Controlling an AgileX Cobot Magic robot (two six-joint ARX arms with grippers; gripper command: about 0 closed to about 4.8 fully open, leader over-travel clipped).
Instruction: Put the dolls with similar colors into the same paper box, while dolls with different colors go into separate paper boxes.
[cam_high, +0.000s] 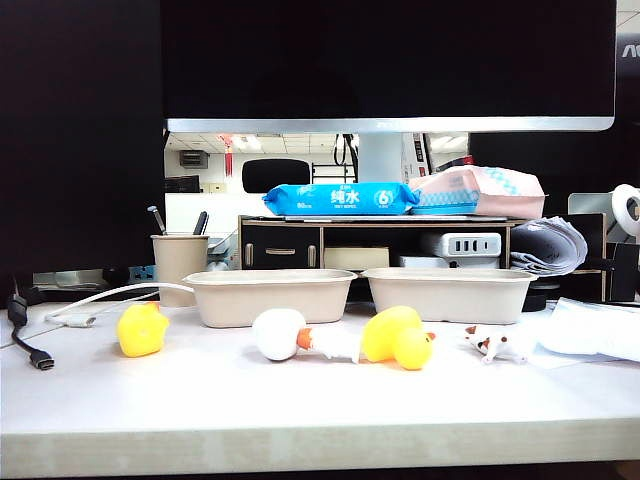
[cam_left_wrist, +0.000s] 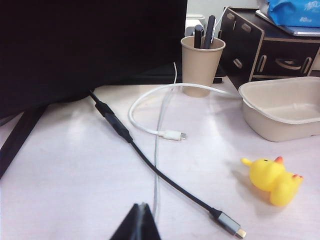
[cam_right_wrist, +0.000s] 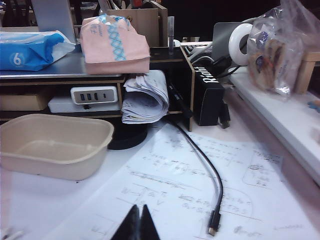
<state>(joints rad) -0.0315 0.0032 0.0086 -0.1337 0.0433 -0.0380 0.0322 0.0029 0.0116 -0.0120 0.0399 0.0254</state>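
Five dolls lie in a row along the front of the table (cam_high: 300, 400), none boxed yet: a yellow duck (cam_high: 141, 330) at the left, a white bird (cam_high: 280, 334), a small white animal with an orange head, a second yellow duck (cam_high: 397, 338), then a small patched animal (cam_high: 497, 343) at the right. Two empty paper boxes (cam_high: 270, 296) (cam_high: 449, 293) stand just behind them.

Risks, left to right: two loose cables, one white (cam_left_wrist: 150, 107) and one black (cam_left_wrist: 165, 180), trail near the left duck, and a reaching arm could snag them. The bird, the orange-headed animal and the middle duck lie nearly touching, so a grab could catch two or push one away. The patched animal is tiny and could slip from a grip. It also rests beside loose paper sheets (cam_high: 600, 330).

The left gripper (cam_left_wrist: 140, 222) and right gripper (cam_right_wrist: 137, 222) each show only a dark tip with fingers together, holding nothing, well apart from every doll.
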